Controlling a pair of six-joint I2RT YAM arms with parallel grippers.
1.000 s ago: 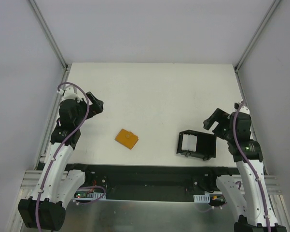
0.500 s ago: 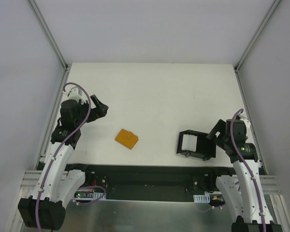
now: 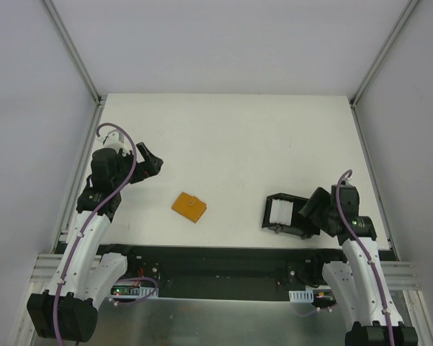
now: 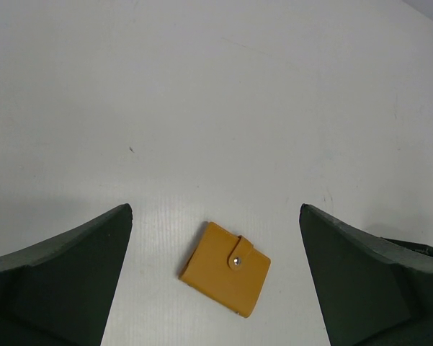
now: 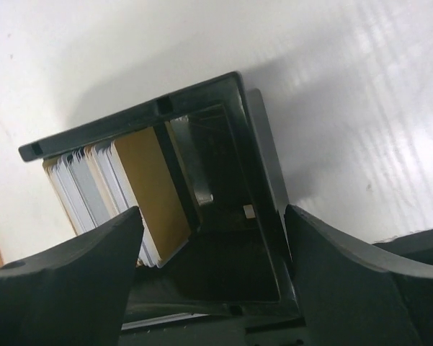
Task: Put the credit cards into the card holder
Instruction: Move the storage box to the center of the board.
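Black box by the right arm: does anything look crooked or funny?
A bit. The card holder sits turned askew to the table's near edge, and the cards inside crowd against one side. Nothing looks spilled or broken.

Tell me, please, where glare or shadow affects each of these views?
Right wrist: glare streaks the table beside the card holder, whose inside is dark. Left wrist: even light, the wallet sharp, a soft shadow lower left. Top external: evenly lit.
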